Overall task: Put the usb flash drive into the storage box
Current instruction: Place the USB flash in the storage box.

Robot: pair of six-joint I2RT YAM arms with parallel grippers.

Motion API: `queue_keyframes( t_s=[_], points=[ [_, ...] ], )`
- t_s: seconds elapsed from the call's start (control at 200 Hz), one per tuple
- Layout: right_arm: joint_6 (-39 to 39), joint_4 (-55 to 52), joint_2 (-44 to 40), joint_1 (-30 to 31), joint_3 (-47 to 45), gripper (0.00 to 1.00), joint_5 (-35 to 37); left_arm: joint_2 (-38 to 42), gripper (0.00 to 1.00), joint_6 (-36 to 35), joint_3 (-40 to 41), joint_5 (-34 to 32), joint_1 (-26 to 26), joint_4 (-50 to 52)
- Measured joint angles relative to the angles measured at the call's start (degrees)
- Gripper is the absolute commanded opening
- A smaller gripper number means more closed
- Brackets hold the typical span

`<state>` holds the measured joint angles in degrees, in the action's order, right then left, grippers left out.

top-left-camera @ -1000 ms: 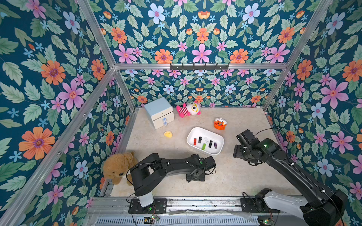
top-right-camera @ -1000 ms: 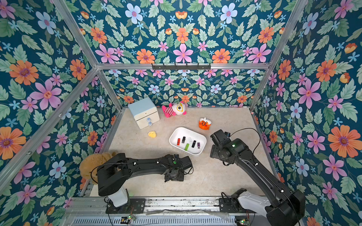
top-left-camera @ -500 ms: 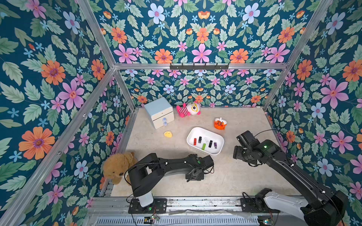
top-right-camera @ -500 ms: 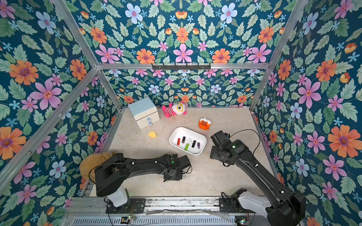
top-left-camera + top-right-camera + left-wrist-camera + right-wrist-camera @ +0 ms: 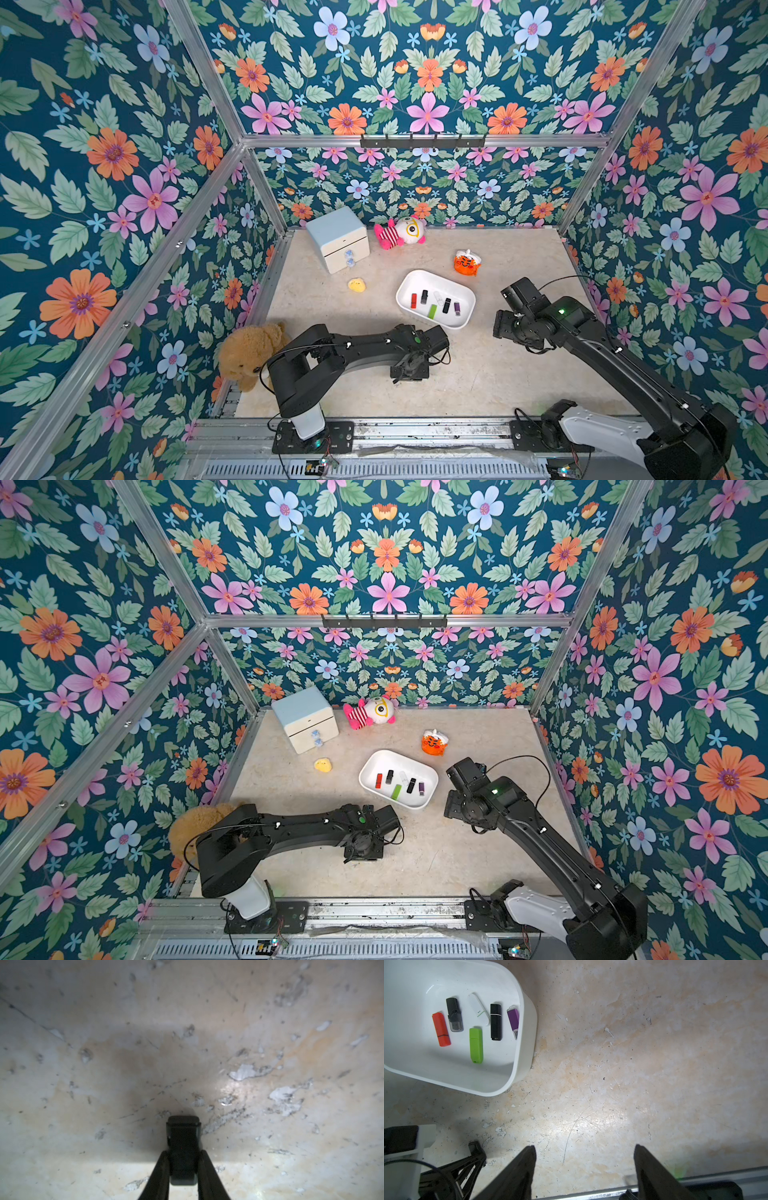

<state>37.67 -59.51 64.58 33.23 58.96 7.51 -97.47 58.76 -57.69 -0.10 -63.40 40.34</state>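
A black usb flash drive [image 5: 183, 1138] lies on the marbled floor, and my left gripper [image 5: 183, 1157] is shut on its sides. In both top views the left gripper [image 5: 409, 370] [image 5: 363, 849] points straight down near the front and hides the drive. The white storage box [image 5: 440, 323] [image 5: 400, 805] [image 5: 527, 1028] sits just beyond it and holds several drives: red, green [image 5: 476, 1045], white, purple and two black ones. My right gripper [image 5: 584, 1148] hangs open over bare floor to the right of the box, with nothing between its fingers.
A blue-topped cream drawer cabinet [image 5: 338, 239] and a pink-and-white plush [image 5: 401, 232] stand at the back. An orange tiger toy [image 5: 467, 262] is behind the box, a small yellow toy [image 5: 356, 285] to its left. A brown teddy bear [image 5: 249, 353] sits by the left arm's base.
My left gripper has shut on the black drive and shifted slightly left. The right arm has not moved.
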Motion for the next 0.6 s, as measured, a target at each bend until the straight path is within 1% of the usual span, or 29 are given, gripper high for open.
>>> queue_keyframes(
  t_s=[0.185,0.315,0.47,0.6],
  points=[
    [0.00,0.44,0.55,0.00,-0.11,0.78,0.00,0.17,0.00,-1.42,-3.45,-0.35,0.44,2.05],
    [0.00,0.57,0.70,0.00,-0.09,0.78,0.04,1.86,0.00,-2.40,-6.82,-1.25,1.64,4.83],
    [0.22,0.48,0.50,-0.28,0.15,0.79,0.98,3.85,0.00,-5.40,-13.16,-2.29,5.49,9.57],
    [0.59,1.75,-2.75,-4.42,-2.38,0.79,1.14,2.38,0.00,-9.51,-20.50,-2.60,9.99,13.27]
  ],
)
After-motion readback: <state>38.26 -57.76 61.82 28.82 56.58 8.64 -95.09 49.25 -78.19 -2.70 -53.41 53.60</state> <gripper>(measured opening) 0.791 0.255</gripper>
